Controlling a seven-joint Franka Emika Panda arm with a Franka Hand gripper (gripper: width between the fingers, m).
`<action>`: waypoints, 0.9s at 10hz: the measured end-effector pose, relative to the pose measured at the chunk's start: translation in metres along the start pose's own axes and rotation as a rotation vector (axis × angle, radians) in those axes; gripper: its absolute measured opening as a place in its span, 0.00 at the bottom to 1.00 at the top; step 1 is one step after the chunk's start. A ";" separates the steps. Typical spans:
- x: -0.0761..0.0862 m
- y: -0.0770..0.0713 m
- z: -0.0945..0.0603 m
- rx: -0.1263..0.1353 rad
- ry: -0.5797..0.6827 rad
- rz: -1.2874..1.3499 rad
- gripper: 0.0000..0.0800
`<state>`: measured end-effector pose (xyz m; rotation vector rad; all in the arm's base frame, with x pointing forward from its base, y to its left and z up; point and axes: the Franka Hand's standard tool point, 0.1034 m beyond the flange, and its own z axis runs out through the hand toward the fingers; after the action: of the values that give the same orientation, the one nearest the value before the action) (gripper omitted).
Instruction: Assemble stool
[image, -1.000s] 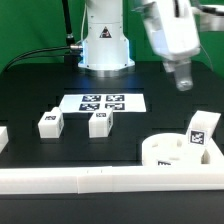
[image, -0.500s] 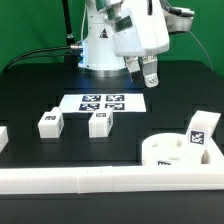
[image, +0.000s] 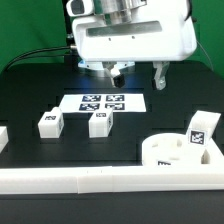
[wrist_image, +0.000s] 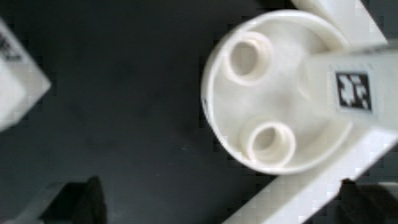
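The round white seat (image: 165, 152) lies at the front on the exterior view's right, against the rail, with one tagged leg (image: 201, 132) standing in it. Two loose tagged legs (image: 50, 122) (image: 100, 122) lie on the black table in front of the marker board (image: 102, 102). My gripper (image: 138, 76) hangs high above the table's middle, open and empty, apart from every part. In the wrist view the seat (wrist_image: 267, 95) shows two empty sockets and the tagged leg (wrist_image: 352, 90). My gripper (wrist_image: 222, 205) shows both dark fingertips (wrist_image: 75, 200) spread wide.
A long white rail (image: 100, 180) runs along the table's front edge and shows in the wrist view (wrist_image: 365, 165) beside the seat. The robot base (image: 103, 50) stands behind the marker board. A white part (wrist_image: 15, 78) sits at the wrist view's edge.
My gripper has swung from the exterior view's upper right toward the middle and turned, so its wide face now faces the camera. The stool parts have not moved.
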<state>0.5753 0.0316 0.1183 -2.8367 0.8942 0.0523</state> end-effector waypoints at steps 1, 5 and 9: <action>0.000 0.000 0.000 0.001 0.001 -0.060 0.81; 0.005 0.018 0.010 -0.029 0.010 -0.356 0.81; 0.004 0.054 0.031 -0.052 0.042 -0.345 0.81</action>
<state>0.5481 -0.0086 0.0800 -3.0061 0.4051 -0.0278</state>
